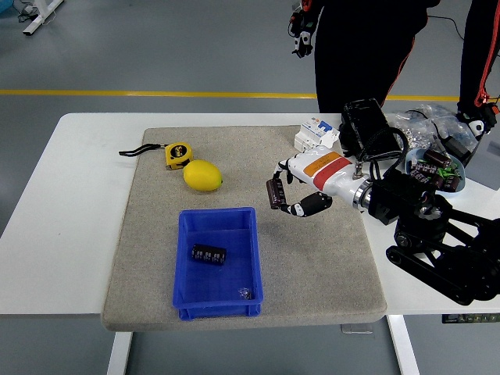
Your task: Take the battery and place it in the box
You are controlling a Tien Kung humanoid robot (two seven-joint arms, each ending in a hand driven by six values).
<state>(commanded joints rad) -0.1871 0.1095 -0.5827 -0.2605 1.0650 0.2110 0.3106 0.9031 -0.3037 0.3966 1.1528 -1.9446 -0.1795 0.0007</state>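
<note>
On the white table (78, 195) lies a grey mat (242, 273), and above its right half the right hand (301, 187) reaches in from the right on a black arm (437, 242). Its fingers (306, 206) are curled around a dark battery (276, 193), which is held upright at the hand's left tip, clear of the mat. The battery sits just up and to the right of the blue box (217, 262), not over it. That box stands on the front part of the mat and already holds another battery (208, 254) lying on its side, plus a small shiny item (244, 293) near the front right corner that is too small to tell.

Further back on the mat a lemon (202, 175) lies just beside a yellow tape measure (177, 155) with a black strap trailing to the left. A white switch block (316, 134) sits at the mat's far right edge, next to a black case (367, 125). A bowl of small parts (436, 170) and some clear bags (418, 125) rest on the table's right end. A person in dark clothes (367, 47) stands at the far side, one hand (478, 119) near the bags.
</note>
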